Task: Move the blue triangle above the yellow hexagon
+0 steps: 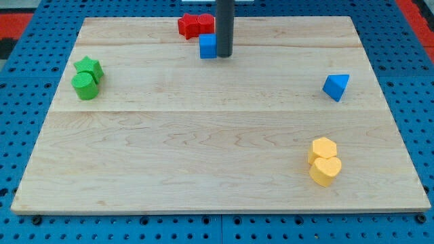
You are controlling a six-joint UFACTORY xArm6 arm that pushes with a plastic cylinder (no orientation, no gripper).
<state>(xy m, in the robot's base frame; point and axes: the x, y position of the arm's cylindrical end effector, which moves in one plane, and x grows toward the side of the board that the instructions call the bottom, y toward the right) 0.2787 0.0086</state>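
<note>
The blue triangle [336, 87] lies near the board's right edge, in the upper half. The yellow hexagon [324, 148] sits well below it at the lower right, touching a yellow heart [326, 171] just under it. My rod comes down at the view's top centre and my tip [224, 54] rests on the board right beside a blue cube [208, 46], touching its right side. The tip is far to the left of the blue triangle.
Two red blocks [195, 26] sit together at the top edge, just above the blue cube. A green star [89, 67] and a green cylinder [85, 86] touch each other at the left. The wooden board [203, 156] lies on a blue pegboard.
</note>
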